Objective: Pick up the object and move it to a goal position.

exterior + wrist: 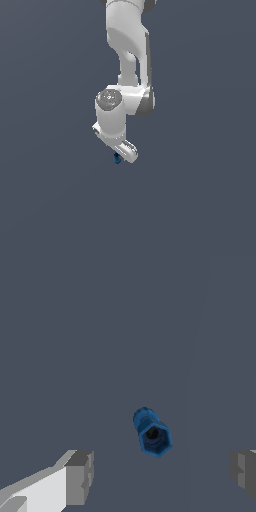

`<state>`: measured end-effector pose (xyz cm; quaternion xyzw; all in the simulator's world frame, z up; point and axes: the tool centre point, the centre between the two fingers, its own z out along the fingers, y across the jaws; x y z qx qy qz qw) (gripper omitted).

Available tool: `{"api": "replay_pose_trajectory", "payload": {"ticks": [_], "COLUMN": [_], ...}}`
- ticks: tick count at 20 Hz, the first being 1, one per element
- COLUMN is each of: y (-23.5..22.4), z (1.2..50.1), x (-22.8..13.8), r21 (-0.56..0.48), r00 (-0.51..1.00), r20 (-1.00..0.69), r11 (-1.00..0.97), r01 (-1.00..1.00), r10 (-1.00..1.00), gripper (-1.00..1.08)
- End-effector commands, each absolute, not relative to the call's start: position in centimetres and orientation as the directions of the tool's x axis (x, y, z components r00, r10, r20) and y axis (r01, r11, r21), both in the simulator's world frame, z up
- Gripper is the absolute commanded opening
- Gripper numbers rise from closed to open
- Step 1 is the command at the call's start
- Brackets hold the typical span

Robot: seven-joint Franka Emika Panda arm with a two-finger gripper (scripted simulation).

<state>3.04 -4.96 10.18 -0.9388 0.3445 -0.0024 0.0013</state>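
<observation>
The object (151, 432) is a tiny bright blue knobbly piece with a darker hexagonal end that has a hole in it. It lies on the dark grey floor. In the wrist view it sits between my two grey fingertips (80, 477), nearer the middle, touching neither. My gripper (160, 476) is open wide and empty. In the exterior view the object (117, 159) shows as a small blue speck just under the white hand, and the fingers are hidden behind the hand, about where the gripper (121, 156) ends.
The white arm (127, 60) comes down from the top of the exterior view. The plain dark grey floor (200, 200) surrounds it.
</observation>
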Motion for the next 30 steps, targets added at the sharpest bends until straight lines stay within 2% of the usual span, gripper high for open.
{"api": "replay_pose_trajectory", "payload": {"ticks": [1,11,20,25,26,30], "y": [-5.1,-5.2,-5.1,-5.2,-5.2,-5.2], "z": [9.7,9.0,4.9,4.3,4.3,4.3], "x": [3.0,3.0,2.9,3.0,3.0,3.0], "r21": [-0.002,0.0,0.0,0.0,0.0,0.0], "r00": [0.742,0.726,0.724,0.723,0.723,0.723], "r20": [0.002,0.0,0.0,0.0,0.0,0.0], "r11": [-0.742,-0.726,-0.724,-0.723,-0.723,-0.723], "r01": [-0.67,-0.687,-0.69,-0.69,-0.69,-0.69], "r10": [-0.67,-0.687,-0.69,-0.69,-0.69,-0.69], "gripper": [1.0,1.0,1.0,1.0,-1.0,-1.0]}}
